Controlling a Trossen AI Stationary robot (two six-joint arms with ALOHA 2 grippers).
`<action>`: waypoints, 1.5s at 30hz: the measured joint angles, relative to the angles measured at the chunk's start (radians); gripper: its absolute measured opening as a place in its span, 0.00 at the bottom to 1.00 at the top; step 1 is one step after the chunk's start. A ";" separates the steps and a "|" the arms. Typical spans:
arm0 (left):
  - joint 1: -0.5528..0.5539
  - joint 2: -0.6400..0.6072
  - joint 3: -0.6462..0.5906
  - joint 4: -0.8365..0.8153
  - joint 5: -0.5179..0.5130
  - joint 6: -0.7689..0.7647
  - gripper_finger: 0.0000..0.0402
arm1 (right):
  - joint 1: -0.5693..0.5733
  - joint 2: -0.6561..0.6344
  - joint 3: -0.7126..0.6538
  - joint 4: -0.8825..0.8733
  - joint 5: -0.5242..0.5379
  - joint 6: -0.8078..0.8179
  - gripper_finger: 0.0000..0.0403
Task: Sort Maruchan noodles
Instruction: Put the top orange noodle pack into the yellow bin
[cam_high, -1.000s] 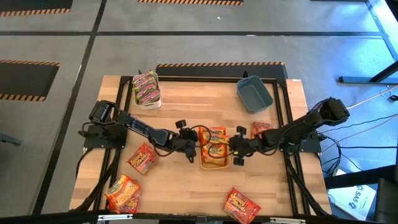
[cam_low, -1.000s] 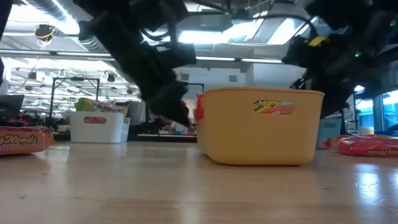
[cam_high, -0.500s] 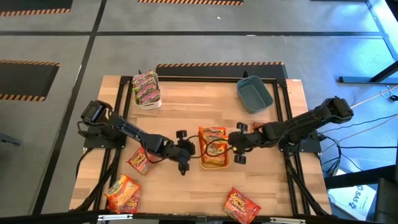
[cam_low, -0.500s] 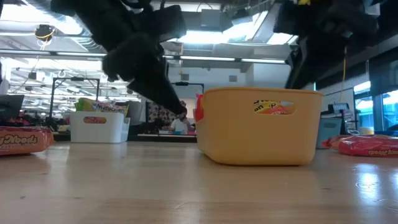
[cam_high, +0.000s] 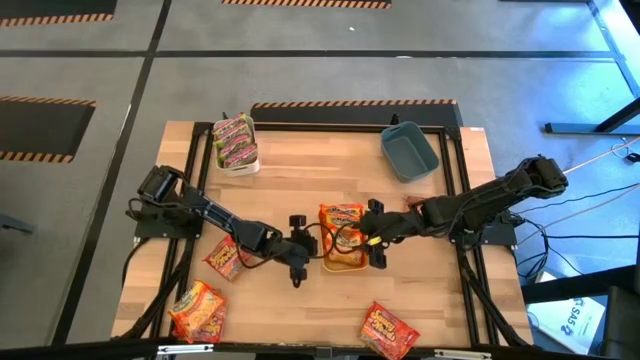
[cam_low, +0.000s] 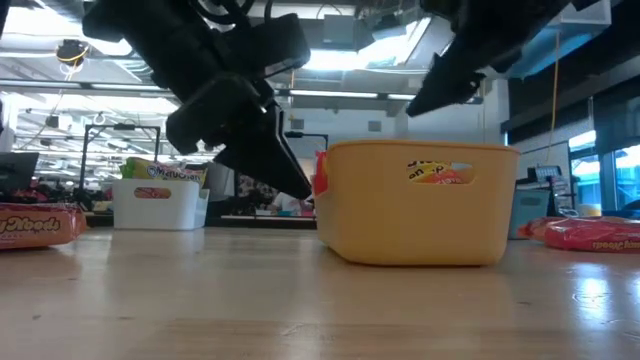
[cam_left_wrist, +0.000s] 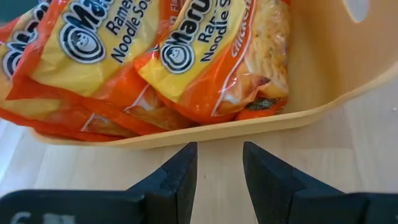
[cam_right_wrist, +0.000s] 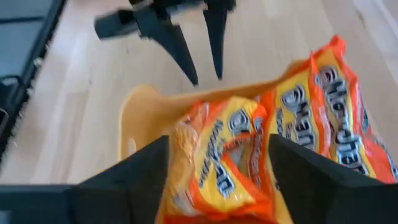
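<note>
While my left gripper (cam_high: 297, 249) sits low just beside the yellow bin (cam_high: 343, 262), its fingers (cam_left_wrist: 177, 177) stand a narrow gap apart with nothing between them, pointing at the bin's wall. My right gripper (cam_high: 373, 234) hangs over the bin's other side, fingers (cam_right_wrist: 134, 177) spread wide and empty above the packets. Inside the yellow bin lie the orange-yellow Maruchan noodles (cam_left_wrist: 211, 59), several packets stacked and leaning on one another. Out on the worktop (cam_high: 330, 175), a red packet (cam_high: 222, 258) lies near my left arm, another packet (cam_high: 197, 310) rests at the near left corner, and one more red packet (cam_high: 387, 329) lies at the near edge. A further red packet (cam_low: 590, 233) shows by my right arm. At the far left stands the white bin (cam_high: 237, 145) holding green-pink packets (cam_high: 235, 138); the blue bin (cam_high: 408, 151) stands at the far right.
</note>
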 joint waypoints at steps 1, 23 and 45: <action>0.000 0.000 0.000 0.001 0.000 0.002 0.31 | 0.000 0.000 0.000 0.017 -0.001 0.000 0.68; 0.002 0.000 0.000 0.052 0.002 0.003 0.31 | 0.057 0.181 0.118 -0.081 0.074 0.003 0.66; 0.002 0.000 -0.001 0.051 0.003 0.003 0.31 | 0.032 0.272 0.132 -0.133 0.070 0.006 0.24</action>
